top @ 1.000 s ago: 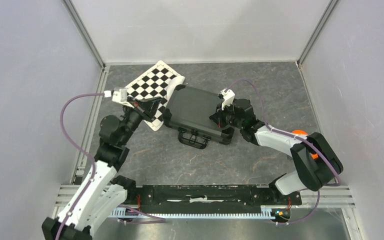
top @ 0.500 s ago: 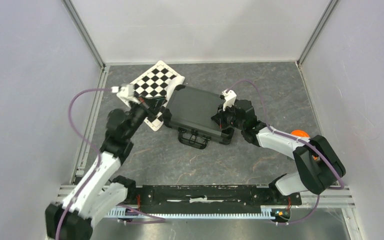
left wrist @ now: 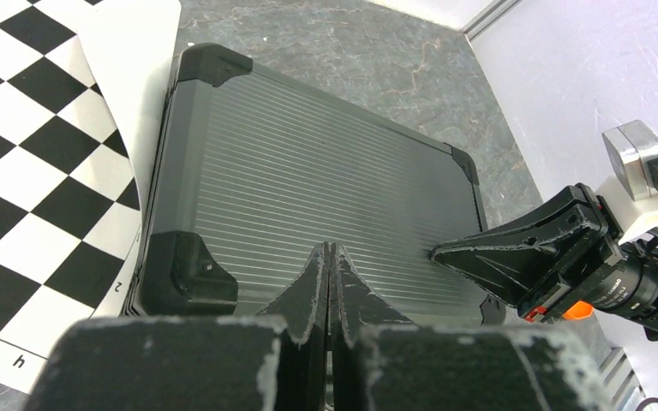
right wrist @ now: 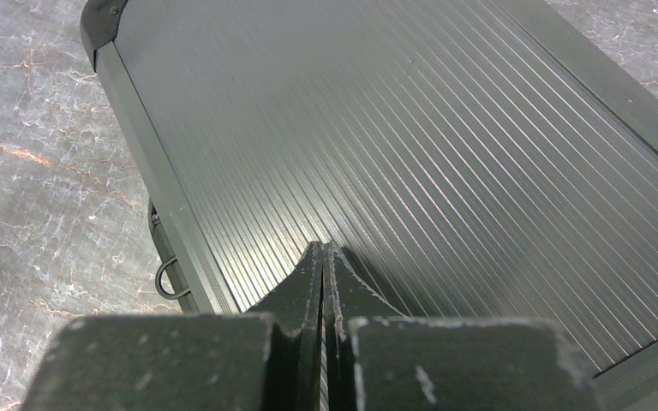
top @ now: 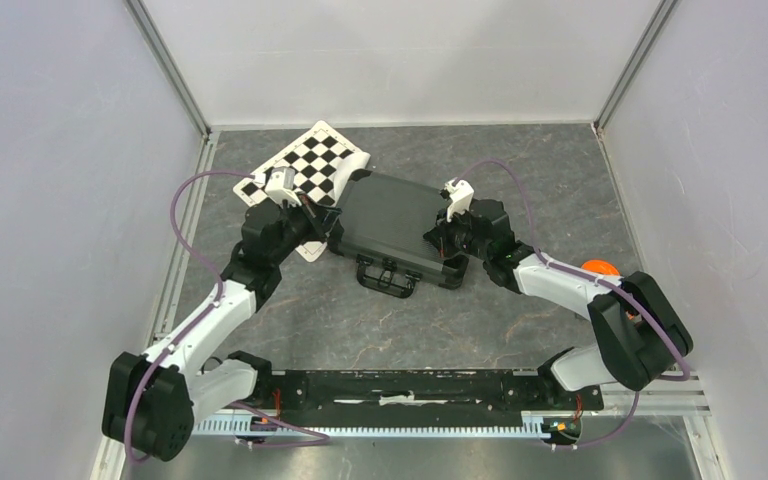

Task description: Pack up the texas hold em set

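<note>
1. while its ribbed lid is lying shut, the black case [top: 390,225] is being shown flat on the grey table [top: 360,330], in the far middle of the scene and turned at a slant.
2. its handle [top: 385,275] is being pointed toward the near side, and a small wire ring [right wrist: 165,280] is being shown on that same front wall in the right wrist view.
3. the case's left edge is being touched by the checkered board [top: 305,168], whose white margin is being curled up along it.
4. the left gripper [left wrist: 327,257] is being held at the near left part of the case, with its two fingers being pressed together and nothing being pinched between them.
5. its tips are being kept over the ribbed lid, just right of the black corner cap [left wrist: 187,274]; whether the lid is being touched cannot be told.
6. the right gripper [right wrist: 324,254] is being held over the right part of the lid, its fingers likewise being pressed tight together on nothing.
7. in the left wrist view its pointed tip is being shown right at the lid's surface, near the case's right edge.
8. the two grippers are being aimed toward each other across the lid, apart from one another.
9. an orange object [top: 597,266] is being partly hidden behind the right arm, at the right and well apart from the case.
</note>
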`<state>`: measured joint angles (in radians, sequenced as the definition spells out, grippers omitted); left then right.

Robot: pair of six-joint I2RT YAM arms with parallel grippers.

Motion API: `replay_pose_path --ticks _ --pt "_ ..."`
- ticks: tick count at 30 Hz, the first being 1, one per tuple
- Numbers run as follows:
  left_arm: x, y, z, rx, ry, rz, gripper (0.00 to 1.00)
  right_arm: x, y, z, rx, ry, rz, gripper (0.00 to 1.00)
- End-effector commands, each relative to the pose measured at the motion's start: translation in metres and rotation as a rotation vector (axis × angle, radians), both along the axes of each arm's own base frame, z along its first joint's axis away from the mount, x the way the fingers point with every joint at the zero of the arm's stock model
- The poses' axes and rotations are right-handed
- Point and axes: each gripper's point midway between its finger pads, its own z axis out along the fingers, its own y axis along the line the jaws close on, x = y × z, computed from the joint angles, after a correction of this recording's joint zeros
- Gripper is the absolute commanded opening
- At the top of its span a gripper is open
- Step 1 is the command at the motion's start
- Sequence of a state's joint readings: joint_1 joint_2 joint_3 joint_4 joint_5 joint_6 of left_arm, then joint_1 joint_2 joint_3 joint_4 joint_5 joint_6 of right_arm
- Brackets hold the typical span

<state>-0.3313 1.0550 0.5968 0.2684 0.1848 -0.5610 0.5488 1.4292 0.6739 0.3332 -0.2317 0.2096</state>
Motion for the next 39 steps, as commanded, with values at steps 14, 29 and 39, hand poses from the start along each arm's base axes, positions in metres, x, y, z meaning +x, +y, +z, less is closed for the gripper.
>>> replay_pose_path --ticks 14,29,39 --pt "-0.007 0.007 0.055 -0.034 -0.174 0.012 0.02 -0.041 -0.016 -0.056 -0.108 0.206 0.035 0.0" --pt "-0.043 0.019 0.121 -0.101 -0.369 0.014 0.02 -0.042 -0.015 -0.056 -0.1 0.207 0.039 0.0" --pt "-0.024 0.012 0.09 -0.068 -0.274 0.013 0.02 -0.041 -0.015 -0.044 -0.087 0.183 0.037 0.0"
